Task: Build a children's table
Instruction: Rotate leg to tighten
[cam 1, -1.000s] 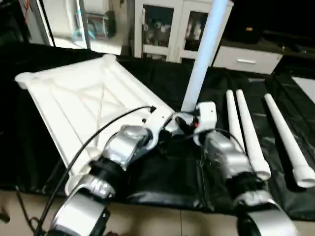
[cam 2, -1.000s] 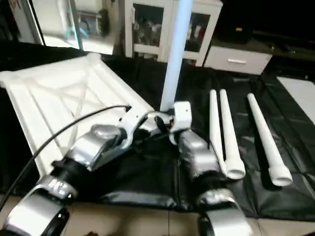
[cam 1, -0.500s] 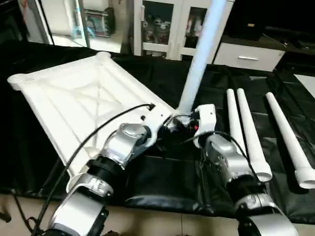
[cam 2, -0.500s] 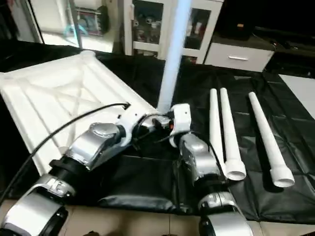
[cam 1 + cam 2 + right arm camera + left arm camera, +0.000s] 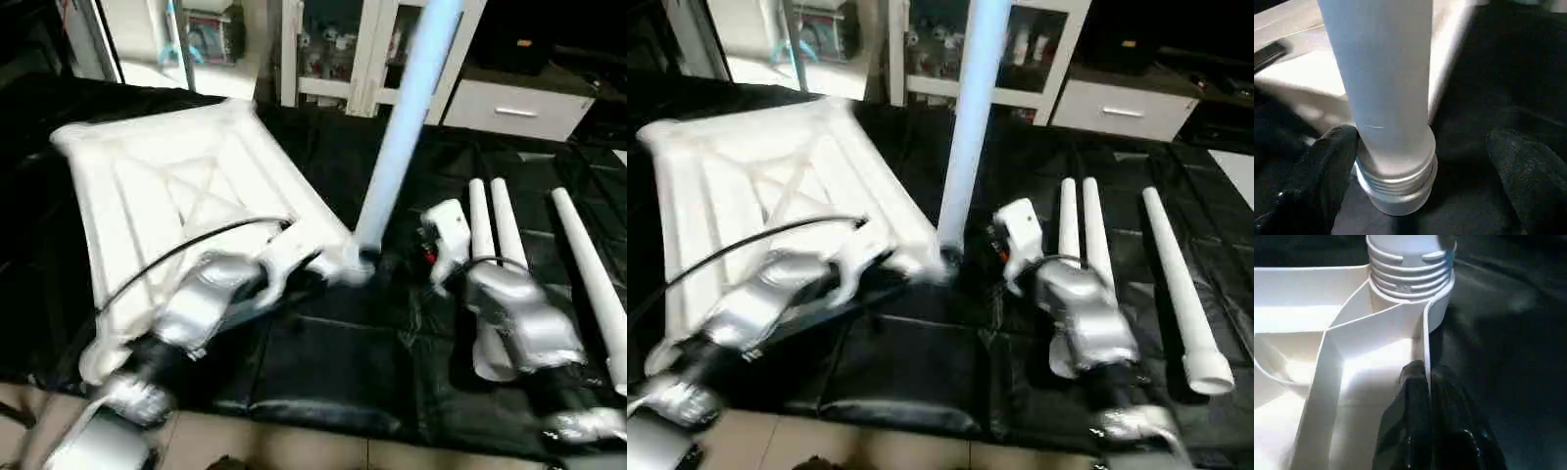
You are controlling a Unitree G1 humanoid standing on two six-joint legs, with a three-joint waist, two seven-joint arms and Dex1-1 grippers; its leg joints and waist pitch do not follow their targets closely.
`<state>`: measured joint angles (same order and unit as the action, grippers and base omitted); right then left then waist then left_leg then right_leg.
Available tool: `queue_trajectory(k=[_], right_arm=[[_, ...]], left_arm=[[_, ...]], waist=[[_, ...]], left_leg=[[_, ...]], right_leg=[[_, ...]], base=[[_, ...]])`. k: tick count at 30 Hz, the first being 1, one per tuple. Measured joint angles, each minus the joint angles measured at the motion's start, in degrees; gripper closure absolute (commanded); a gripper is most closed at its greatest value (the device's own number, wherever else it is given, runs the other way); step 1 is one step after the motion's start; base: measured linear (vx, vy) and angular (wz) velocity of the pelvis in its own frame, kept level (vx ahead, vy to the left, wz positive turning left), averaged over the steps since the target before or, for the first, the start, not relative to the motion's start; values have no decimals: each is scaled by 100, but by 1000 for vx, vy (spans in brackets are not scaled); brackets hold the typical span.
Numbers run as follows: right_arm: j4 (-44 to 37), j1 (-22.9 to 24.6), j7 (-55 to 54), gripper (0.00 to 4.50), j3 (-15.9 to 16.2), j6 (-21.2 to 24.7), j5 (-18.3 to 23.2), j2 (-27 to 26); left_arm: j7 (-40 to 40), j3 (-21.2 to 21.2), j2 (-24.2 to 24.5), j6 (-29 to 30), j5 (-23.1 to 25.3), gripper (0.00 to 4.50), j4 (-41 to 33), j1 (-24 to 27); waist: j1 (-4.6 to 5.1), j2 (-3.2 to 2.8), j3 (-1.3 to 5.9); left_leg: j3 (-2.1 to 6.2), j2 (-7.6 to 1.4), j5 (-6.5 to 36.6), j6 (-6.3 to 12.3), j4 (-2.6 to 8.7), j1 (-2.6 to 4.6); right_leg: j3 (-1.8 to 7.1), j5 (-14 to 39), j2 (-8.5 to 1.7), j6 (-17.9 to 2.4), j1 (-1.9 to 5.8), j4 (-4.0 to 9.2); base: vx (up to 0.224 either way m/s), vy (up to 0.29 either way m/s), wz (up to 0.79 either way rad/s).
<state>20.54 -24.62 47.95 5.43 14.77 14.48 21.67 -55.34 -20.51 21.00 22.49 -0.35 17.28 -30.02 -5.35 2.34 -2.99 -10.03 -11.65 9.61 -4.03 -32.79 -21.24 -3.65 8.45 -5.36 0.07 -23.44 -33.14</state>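
Observation:
The white tabletop [image 5: 186, 196] lies underside up on the black cloth, its X-braced ribs showing. One leg [image 5: 402, 137] stands upright in the near right corner socket, its threaded end [image 5: 1410, 264] partly sunk in. My left gripper [image 5: 1426, 382] is shut on the tabletop's thin side wall, just beside that socket. My right gripper [image 5: 1422, 139] is open, one finger [image 5: 1327, 166] on each side of the leg and clear of it. Three more legs [image 5: 1092, 235] lie side by side on the cloth to the right.
A white cabinet with glass doors [image 5: 362, 49] and a white drawer unit [image 5: 509, 108] stand behind the work. The black cloth [image 5: 911, 372] ends near the front, with tan floor below. My right forearm [image 5: 514, 313] lies over the thick ends of two lying legs.
My right gripper has opened around the upright leg. The left gripper stays shut on the tabletop's wall. The camera has shifted.

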Motion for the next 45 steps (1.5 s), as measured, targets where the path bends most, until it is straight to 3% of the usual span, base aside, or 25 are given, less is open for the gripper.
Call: queue_trajectory(k=[8,17,23,35,45], right_arm=[[-36,26,1286,4,289,159,163,406],[309,-133,1869,4,679,-93,-69,400],[352,-203,1942,75,737,-184,-109,374],[472,-204,2218,164,770,-331,-115,350],[688,-205,1980,184,690,-433,-125,101]], left_arm=[[-749,-190,399,-84,-140,450,-451,262],[-1055,-244,591,-45,-222,450,-634,307],[-1061,-248,616,-33,-223,450,-653,307],[-1069,-301,658,1,-221,450,-710,307],[-1049,-253,665,117,-221,450,-679,306]], waist=[[-48,10,2],[-104,18,5],[-106,23,6],[-110,23,8],[-84,29,12]], left_leg=[[-30,-6,0,0,-13,12],[-36,-10,0,0,-17,10],[-38,-13,-1,0,-18,13],[-38,-14,-1,0,-22,14],[-37,-18,-1,0,-38,29]], right_leg=[[20,0,-5,0,27,0],[17,4,-4,4,27,-2],[17,4,-3,5,27,-6],[17,4,-3,4,27,-11],[19,6,-3,1,28,-46]], base=[[0,0,0],[0,0,0],[0,0,0],[0,0,0],[0,0,0]])
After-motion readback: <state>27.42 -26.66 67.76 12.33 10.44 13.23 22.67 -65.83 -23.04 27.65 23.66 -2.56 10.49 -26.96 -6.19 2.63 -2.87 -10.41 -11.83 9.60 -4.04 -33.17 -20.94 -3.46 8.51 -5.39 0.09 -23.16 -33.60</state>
